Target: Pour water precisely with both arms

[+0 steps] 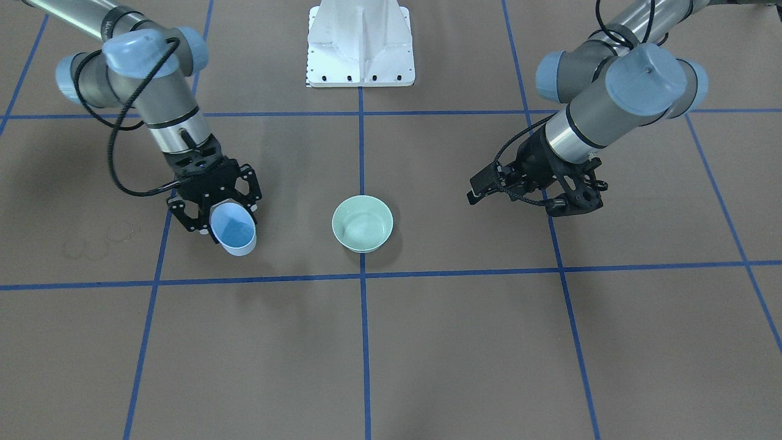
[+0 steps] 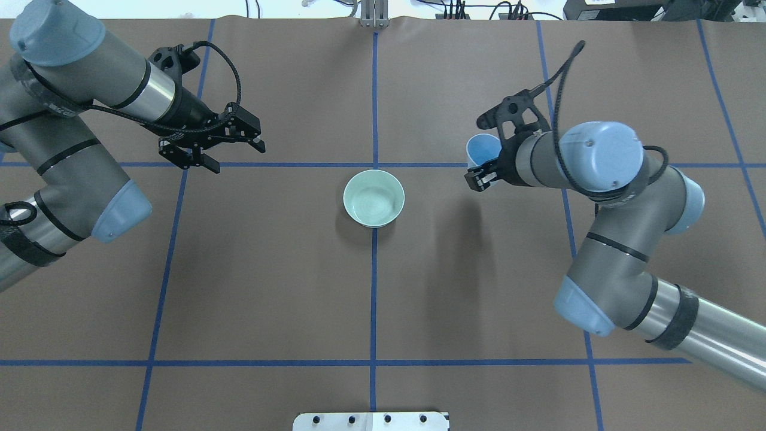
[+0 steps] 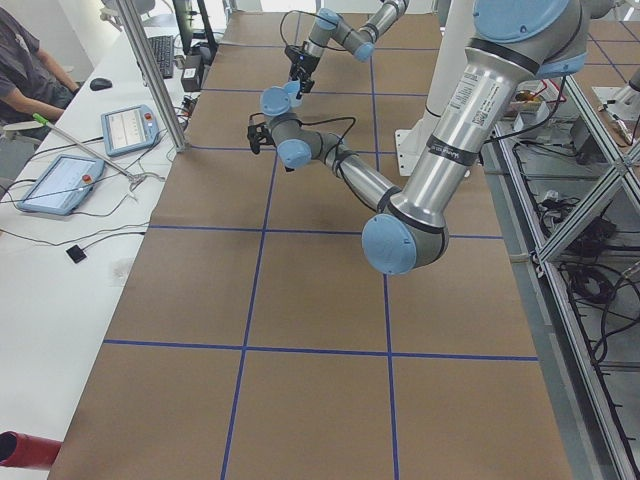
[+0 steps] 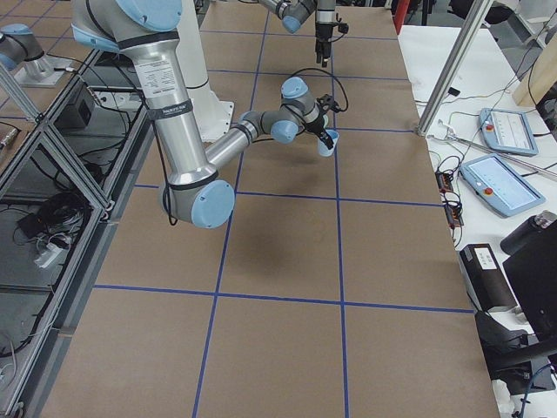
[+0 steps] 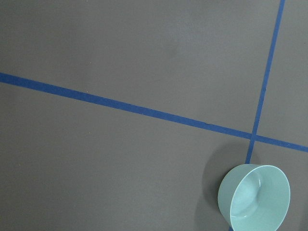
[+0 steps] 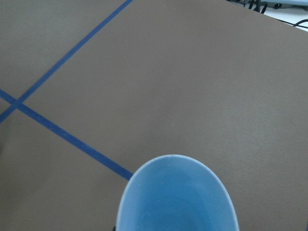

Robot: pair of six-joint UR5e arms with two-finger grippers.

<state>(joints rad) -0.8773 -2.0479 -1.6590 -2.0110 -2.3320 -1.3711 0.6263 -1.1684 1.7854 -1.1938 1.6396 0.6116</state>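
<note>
My right gripper is shut on a pale-blue cup, held above the table and tilted, to one side of the bowl. The cup also shows in the overhead view and fills the bottom of the right wrist view. Faint ripple lines there hint at the water, which is hard to make out. A pale-green bowl stands on the centre tape line, with pale glints inside. My left gripper hangs open and holds nothing on the bowl's other side. Its wrist view catches the bowl at the lower right.
The brown table cover carries a blue tape grid. The white bolted pedestal stands at the robot's base. Faint ring marks lie near the cup. A person sits at a side desk with tablets.
</note>
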